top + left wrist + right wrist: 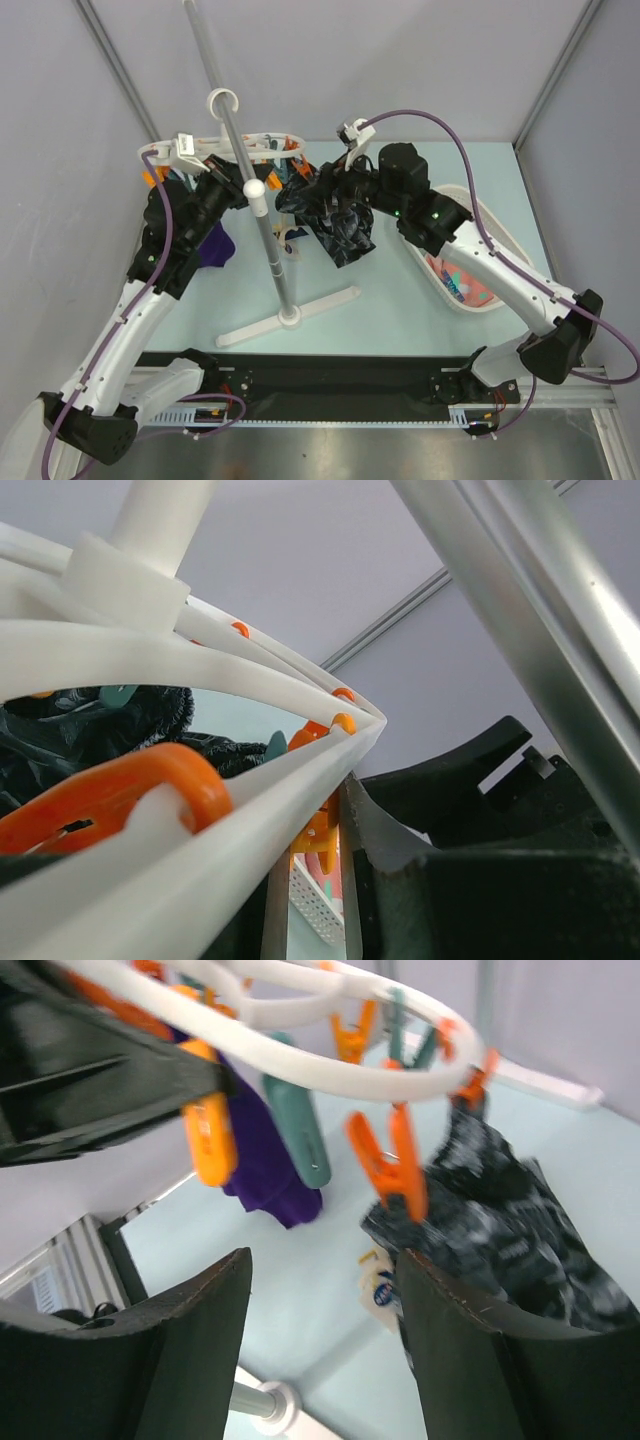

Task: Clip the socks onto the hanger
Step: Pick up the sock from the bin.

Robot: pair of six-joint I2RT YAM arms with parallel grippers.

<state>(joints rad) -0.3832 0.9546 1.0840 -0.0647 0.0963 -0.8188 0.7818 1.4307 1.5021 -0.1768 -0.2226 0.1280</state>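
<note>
My left gripper (212, 188) is up at the right half of the hanger (262, 140), its jaws pressed together on an orange clip below the white rim as far as my wrist view lets me judge; there the rim runs right across the lens beside one dark finger (400, 830). An orange clip (150, 785) sits close on that rim. Just under the hanger's left side the purple sock (220, 248) hangs, dark against the pale table (400, 310). The hanger itself is hooked high on the grey pole stand (283, 290), whose white cross base rests near the middle of the table. Right of the pole, the black-grey marbled sock (340, 230) hangs from the hanger's right end, under a cluster of orange and teal clips. My right gripper (322, 1260) is beside that sock and below the rim, its jaws spread wide with mostly the table showing between them. An orange clip (395, 1165) hangs just above the gap. Far to the right, well apart from the hanger, the white mesh basket (500, 240) sits on the table with the salmon-pink spotted sock (465, 288) lying inside it.
</note>
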